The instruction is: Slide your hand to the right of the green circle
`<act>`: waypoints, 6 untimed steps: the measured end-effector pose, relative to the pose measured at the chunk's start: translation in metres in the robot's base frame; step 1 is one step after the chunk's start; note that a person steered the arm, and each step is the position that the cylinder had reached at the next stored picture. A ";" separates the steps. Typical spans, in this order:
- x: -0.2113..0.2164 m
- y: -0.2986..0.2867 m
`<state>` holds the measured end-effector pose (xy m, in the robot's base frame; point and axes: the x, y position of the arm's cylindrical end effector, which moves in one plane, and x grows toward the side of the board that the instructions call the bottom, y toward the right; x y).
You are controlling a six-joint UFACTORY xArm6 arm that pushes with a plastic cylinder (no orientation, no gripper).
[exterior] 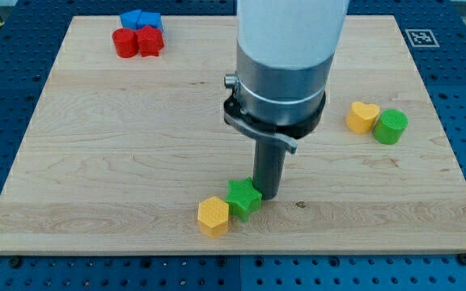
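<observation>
The green circle (391, 127) is a round green block at the view's right, touching a yellow heart block (362, 117) on its left. My tip (267, 195) rests on the board near the view's bottom centre, far to the left of the green circle. The tip touches the right side of a green star block (243, 196). A yellow hexagon block (213, 216) sits against the star's lower left.
At the view's top left, a red round block (124, 42) and a red block (150, 40) sit below two blue blocks (140, 19). The wooden board (95, 145) lies on a blue perforated table. A tag marker (420, 37) is at the board's top right corner.
</observation>
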<state>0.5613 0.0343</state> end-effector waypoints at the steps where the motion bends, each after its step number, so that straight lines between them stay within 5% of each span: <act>1: 0.002 0.002; 4: -0.009 0.210; 5: -0.052 0.295; 6: -0.080 0.305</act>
